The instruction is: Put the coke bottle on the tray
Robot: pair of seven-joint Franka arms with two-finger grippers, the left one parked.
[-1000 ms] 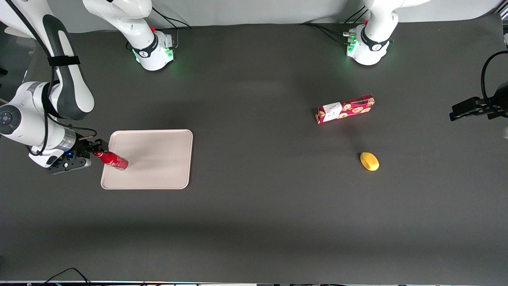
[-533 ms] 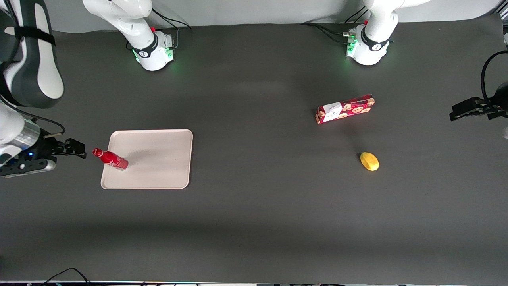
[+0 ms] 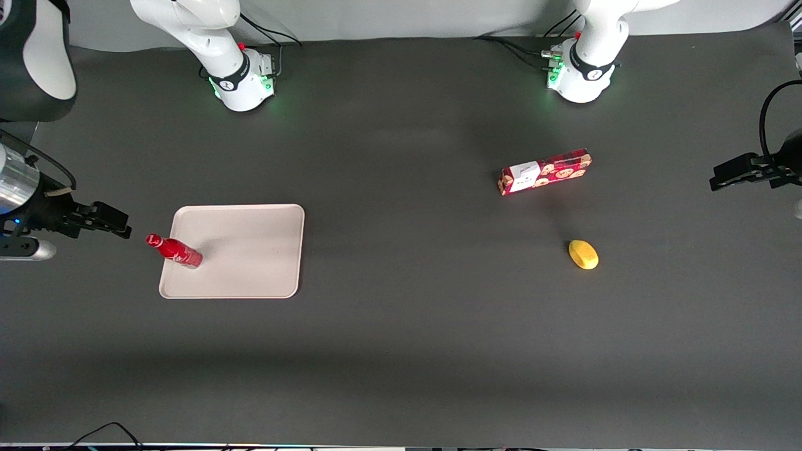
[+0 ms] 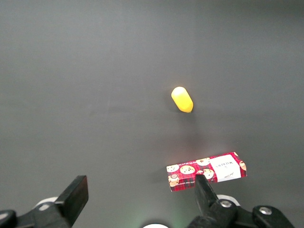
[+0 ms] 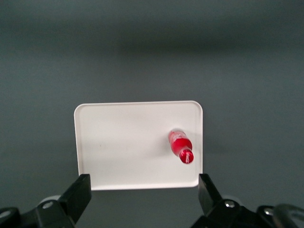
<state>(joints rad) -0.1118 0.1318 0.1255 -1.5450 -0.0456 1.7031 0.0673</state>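
The coke bottle (image 3: pixel 175 250), small and all red, stands upright on the pale tray (image 3: pixel 250 250), close to the tray's edge at the working arm's end of the table. My right gripper (image 3: pixel 120 224) hangs off the tray toward that same end, apart from the bottle and raised above the table. It is open with nothing between its fingers. The right wrist view looks down on the tray (image 5: pixel 123 142) with the coke bottle (image 5: pixel 181 146) on it, and the gripper (image 5: pixel 144 186) is spread wide above the tray's edge.
A red cookie box (image 3: pixel 545 171) and a yellow fruit-like object (image 3: pixel 583 254) lie toward the parked arm's end; both also show in the left wrist view, cookie box (image 4: pixel 206 172) and yellow object (image 4: pixel 182 99). Two arm bases (image 3: pixel 241 78) stand farthest from the camera.
The gripper let go of the bottle's neck, opened, and drew back from the tray toward the working arm's end while rising. The bottle stayed standing on the tray.
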